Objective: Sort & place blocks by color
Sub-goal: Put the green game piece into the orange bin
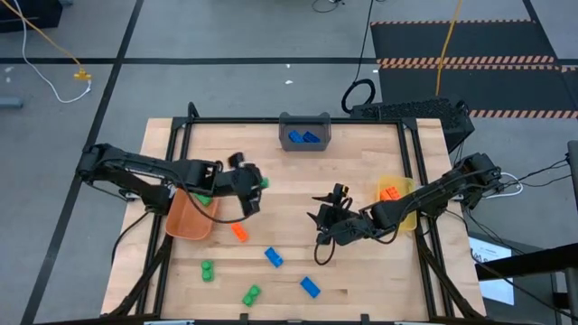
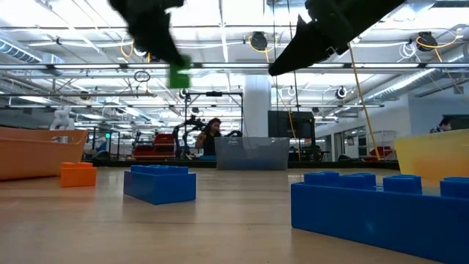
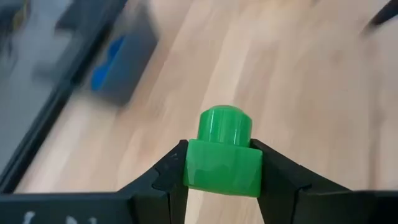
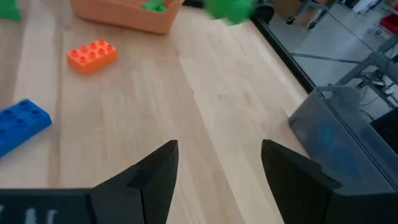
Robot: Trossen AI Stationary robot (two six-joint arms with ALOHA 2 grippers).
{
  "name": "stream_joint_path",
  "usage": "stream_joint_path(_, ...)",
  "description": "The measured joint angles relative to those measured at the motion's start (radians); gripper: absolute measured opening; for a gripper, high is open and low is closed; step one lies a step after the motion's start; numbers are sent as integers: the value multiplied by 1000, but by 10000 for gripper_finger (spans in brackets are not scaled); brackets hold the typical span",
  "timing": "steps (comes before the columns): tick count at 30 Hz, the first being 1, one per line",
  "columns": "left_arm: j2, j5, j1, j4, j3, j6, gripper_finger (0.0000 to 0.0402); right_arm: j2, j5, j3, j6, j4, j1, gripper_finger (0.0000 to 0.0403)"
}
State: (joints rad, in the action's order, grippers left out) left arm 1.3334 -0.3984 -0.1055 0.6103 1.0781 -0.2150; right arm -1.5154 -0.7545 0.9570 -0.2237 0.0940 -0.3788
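My left gripper (image 1: 258,185) is shut on a small green block (image 3: 224,165) and hangs high over the table's middle, just right of the orange bin (image 1: 185,221). A green block (image 1: 203,199) lies in that bin. My right gripper (image 4: 217,168) stands open over bare wood right of centre, with nothing between its fingers. Loose on the table lie an orange block (image 1: 239,232), two blue blocks (image 1: 274,257) (image 1: 310,287) and two green ones (image 1: 208,269) (image 1: 251,294). My left gripper pinches the green block by two opposite sides (image 3: 189,169) between its two fingers. The fingers come slanting down from the table's left. The block's round stud (image 3: 225,126) points forward, away from the fingers. The block (image 2: 179,75) is lifted well clear of the table.
A grey bin (image 1: 305,133) with blue blocks stands at the far edge's middle. A yellow bin (image 1: 402,212) holding an orange block (image 1: 390,192) sits at the right, under my right arm. Bare wood lies between the two grippers.
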Motion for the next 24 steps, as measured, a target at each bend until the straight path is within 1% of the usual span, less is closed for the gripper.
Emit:
stream_joint_path(3,-4,-16,0,123,5,-125,140,0,0,0,6,2,9,221)
stream_joint_path(5,-8,-29,-5,264,0,-206,140,0,0,0,19,1,19,221)
stream_joint_path(7,-9,-52,-8,336,3,-273,140,0,0,0,33,1,30,221)
stream_joint_path(9,-9,-74,-8,452,3,-337,140,0,0,0,51,1,41,221)
stream_joint_path(13,-8,-78,-8,644,2,-485,140,0,0,0,56,1,63,221)
stream_joint_path(18,-8,-12,-56,814,2,-643,140,0,1,0,57,1,80,221)
stream_joint_path(24,-9,89,-146,904,-10,-790,140,0,1,0,75,-2,93,221)
